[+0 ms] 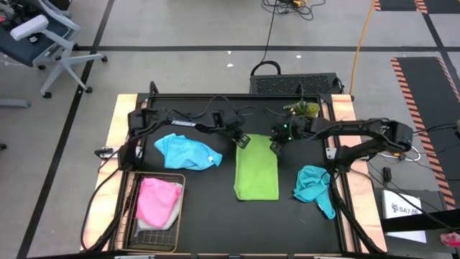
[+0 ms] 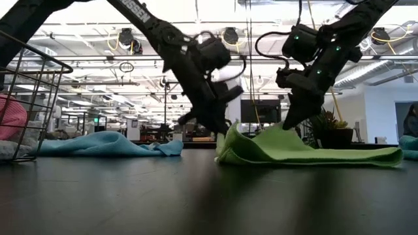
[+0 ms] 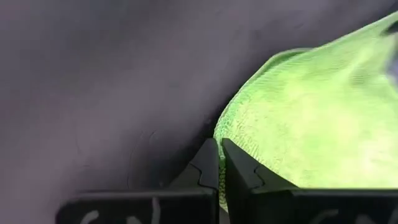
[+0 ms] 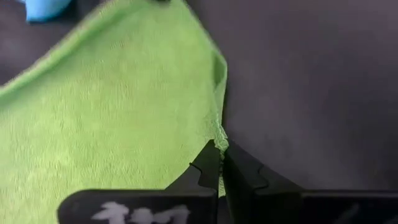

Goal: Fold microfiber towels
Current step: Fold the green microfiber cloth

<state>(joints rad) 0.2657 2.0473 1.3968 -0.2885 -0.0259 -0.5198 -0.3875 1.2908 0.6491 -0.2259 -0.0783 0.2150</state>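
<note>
The lime green towel [image 1: 257,173] lies as a long strip in the middle of the black table, its far end raised a little. My left gripper [image 1: 243,142] is shut on the towel's far left corner and my right gripper [image 1: 275,146] on its far right corner. The light blue towel [image 1: 188,151] lies crumpled to the left, the teal towel [image 1: 315,185] to the right. The pink towel [image 1: 157,200] lies in the wire basket on a pale grey-white one [image 1: 172,218]. My left gripper pinches the green towel's far left corner [image 3: 231,124] between its two fingers, slanting down from the far left. The corner is lifted slightly [image 2: 225,140]; the rest lies on the table. One layer or several, I cannot tell. My right gripper pinches the green towel's far right corner [image 4: 215,127] between its two fingers, slanting down from the far right. That corner is raised just off the table [image 2: 281,130], and the towel slopes down from it to the table.
The wire mesh basket [image 1: 134,188] stands at the near left. A small potted plant [image 1: 303,109] stands at the far edge behind my right gripper. Bare black table [image 1: 215,216] lies in front of the green towel.
</note>
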